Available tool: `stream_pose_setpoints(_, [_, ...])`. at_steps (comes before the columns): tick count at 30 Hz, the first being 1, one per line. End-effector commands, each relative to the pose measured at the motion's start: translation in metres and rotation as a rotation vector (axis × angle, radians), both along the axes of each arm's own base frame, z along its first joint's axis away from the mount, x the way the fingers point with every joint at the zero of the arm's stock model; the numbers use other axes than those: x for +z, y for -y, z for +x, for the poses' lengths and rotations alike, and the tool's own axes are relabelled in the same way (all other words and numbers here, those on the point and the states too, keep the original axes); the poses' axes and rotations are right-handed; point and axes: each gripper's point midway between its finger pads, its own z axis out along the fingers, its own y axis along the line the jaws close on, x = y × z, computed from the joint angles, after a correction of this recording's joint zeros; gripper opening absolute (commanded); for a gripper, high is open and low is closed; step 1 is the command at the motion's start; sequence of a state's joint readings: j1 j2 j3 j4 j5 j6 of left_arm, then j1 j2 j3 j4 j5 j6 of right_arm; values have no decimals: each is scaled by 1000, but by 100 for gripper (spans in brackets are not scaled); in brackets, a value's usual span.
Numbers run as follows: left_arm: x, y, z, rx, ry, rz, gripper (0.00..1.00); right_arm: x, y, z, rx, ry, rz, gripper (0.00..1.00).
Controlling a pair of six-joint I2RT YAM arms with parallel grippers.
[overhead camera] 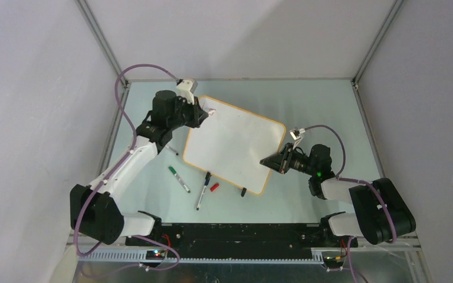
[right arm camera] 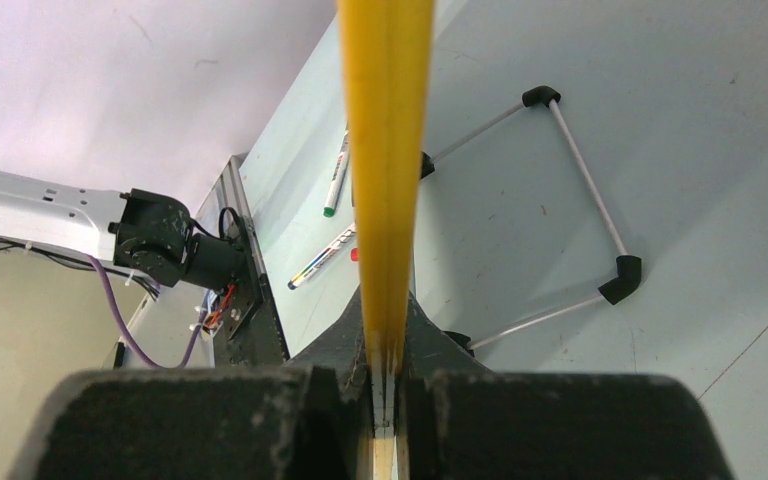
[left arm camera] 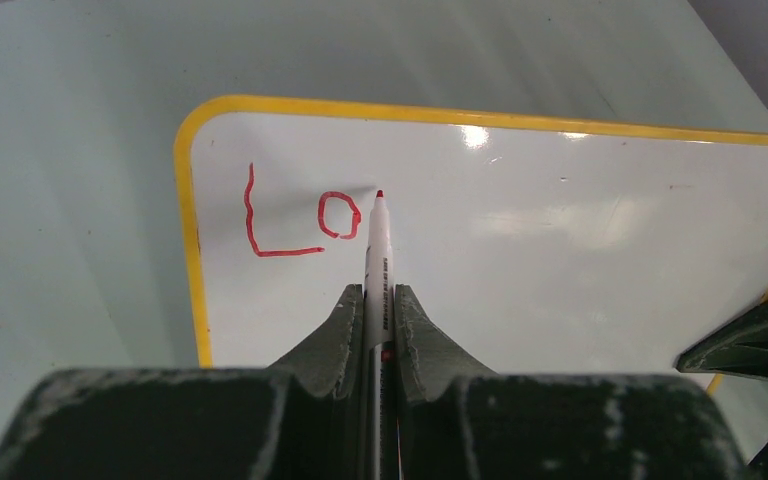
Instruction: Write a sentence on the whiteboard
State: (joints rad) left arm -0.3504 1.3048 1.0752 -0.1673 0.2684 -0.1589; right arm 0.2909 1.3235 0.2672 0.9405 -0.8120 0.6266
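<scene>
Left gripper [left arm camera: 377, 295] clamping marker [left arm camera: 377, 235], right gripper [right arm camera: 387, 320] pinching whiteboard [left arm camera: 560, 260]; I'm lightly writing at three o'clock from the sentence [left arm camera: 290, 252].

The left arm [overhead camera: 124, 165] and right arm [overhead camera: 342, 190] wear white shells between bulky black joints, each trailing a purple cable [overhead camera: 120, 94]. Their fingers [left arm camera: 335, 330] are dark and rough-grained.

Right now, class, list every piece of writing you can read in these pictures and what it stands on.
"Lo": red handwriting on the whiteboard.
Print on the held marker: too small to read.
Print on the green-capped marker and the black-capped marker: too blurred to read.
</scene>
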Motion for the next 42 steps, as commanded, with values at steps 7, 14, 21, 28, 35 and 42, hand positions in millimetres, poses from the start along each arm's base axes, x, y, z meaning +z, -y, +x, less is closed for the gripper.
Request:
stream_pose_setpoints(7, [9, 2, 6, 11, 9, -14, 0, 14, 1, 8, -8, 119, -8, 6])
stream_pose_setpoints(14, [6, 0, 5, 18, -5, -4, 0, 14, 1, 8, -7, 119, -9, 6])
stream_pose_setpoints(21, [4, 0, 1, 3, -24, 10, 0, 13, 2, 8, -9, 117, -9, 6])
stream_pose_setpoints(28, [-1, 3, -5, -18, -46, 40, 0, 13, 2, 7, -8, 118, -10, 6])
stream_pose_setpoints(35, [-7, 6, -11, -35, -66, 95, 0, 14, 2, 7, -7, 119, -10, 6])
stream_pose_setpoints(42, [-8, 6, -10, -28, -56, 112, 0, 14, 2, 7, -6, 118, -10, 6])
